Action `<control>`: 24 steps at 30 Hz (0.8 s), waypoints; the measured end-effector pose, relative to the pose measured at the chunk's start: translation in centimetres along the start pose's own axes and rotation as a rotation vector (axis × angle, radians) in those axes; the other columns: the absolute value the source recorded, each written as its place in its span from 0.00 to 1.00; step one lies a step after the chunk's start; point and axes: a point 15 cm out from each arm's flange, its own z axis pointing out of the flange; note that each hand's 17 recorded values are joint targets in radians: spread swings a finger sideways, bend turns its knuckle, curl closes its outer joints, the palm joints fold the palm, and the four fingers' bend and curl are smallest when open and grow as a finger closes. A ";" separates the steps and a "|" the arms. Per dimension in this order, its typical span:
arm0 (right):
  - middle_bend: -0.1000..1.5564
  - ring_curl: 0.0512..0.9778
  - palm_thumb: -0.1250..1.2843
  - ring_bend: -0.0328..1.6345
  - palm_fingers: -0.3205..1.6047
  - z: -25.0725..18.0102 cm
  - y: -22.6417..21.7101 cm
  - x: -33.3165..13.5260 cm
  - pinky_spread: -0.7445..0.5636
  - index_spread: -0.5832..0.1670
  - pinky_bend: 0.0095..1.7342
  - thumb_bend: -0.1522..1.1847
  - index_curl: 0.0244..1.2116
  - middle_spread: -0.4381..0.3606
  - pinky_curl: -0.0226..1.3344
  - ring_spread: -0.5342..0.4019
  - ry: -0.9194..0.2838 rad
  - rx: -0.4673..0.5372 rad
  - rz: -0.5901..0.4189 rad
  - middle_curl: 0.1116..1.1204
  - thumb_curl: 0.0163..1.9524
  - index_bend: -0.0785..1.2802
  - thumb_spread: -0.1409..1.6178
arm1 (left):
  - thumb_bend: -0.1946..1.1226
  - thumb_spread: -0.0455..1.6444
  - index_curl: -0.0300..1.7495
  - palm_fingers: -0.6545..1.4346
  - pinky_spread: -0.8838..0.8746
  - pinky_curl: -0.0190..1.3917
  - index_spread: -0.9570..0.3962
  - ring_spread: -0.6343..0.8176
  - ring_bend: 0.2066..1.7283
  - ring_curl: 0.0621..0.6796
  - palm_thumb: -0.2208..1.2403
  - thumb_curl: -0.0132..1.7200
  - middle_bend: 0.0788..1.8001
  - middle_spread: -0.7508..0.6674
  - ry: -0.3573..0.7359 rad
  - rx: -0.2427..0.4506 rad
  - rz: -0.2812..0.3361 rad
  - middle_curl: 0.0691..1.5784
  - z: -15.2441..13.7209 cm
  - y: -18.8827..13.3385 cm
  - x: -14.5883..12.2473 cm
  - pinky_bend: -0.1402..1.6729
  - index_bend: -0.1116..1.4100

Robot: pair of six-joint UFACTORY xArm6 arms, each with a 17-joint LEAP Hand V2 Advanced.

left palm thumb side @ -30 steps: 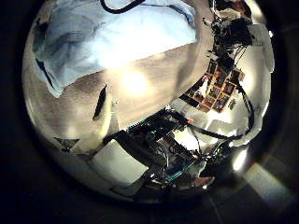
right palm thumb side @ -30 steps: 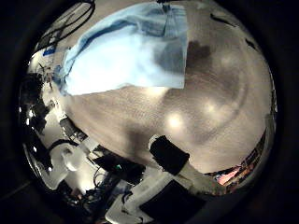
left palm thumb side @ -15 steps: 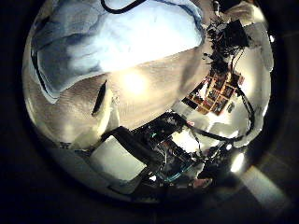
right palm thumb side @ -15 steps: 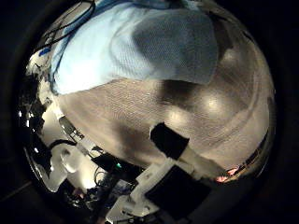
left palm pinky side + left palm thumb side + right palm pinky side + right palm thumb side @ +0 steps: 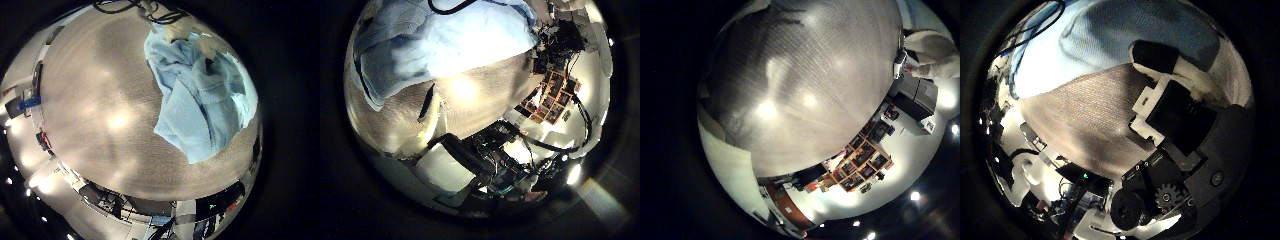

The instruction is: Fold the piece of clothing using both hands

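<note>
The garment [image 5: 200, 95] lies crumpled on the woven table top [image 5: 100, 110], some way below the left hand. In the left thumb side view the garment [image 5: 440, 45] spreads over the table [image 5: 470, 95], and the left thumb reaches well into the view, its tip showing near the cloth's edge. The garment [image 5: 1100, 45] is close under the right palm. The right hand [image 5: 1175, 100] has its thumb bent far in, with the tip pressed on the cloth near its edge. The right little finger side view shows only bare table [image 5: 810, 70].
Shelves with small items [image 5: 552, 92] stand beyond the table's edge. A white arm part [image 5: 928, 52] shows past the table in the right little finger side view. Bare table [image 5: 1080, 115] lies beside the garment's edge under the right palm.
The right hand has come down closer to the garment, and its thumb has swung in across the view onto the cloth. The left hand's view has barely shifted.
</note>
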 end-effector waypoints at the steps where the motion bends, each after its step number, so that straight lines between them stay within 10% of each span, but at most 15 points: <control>1: 0.67 0.50 0.70 0.70 0.87 0.0 0.1 0.1 0.27 0.23 0.63 0.13 0.54 0.26 0.34 0.29 -0.001 -0.001 0.002 0.55 0.23 0.61 0.66 | 0.13 0.70 0.26 0.39 0.67 0.33 0.68 0.62 0.30 0.30 0.55 0.23 0.06 0.63 0.001 -0.001 -0.001 0.18 0.0 0.0 0.0 0.25 0.19; 24: 0.82 0.69 0.82 0.83 0.73 -2.5 5.4 6.4 0.38 0.39 0.78 0.11 0.70 0.36 0.49 0.33 -0.038 0.074 0.138 0.68 0.34 0.83 0.71 | 0.13 0.73 0.25 0.39 0.68 0.31 0.69 0.63 0.29 0.28 0.54 0.22 0.05 0.64 0.070 0.089 0.047 0.16 0.1 -0.9 2.5 0.25 0.20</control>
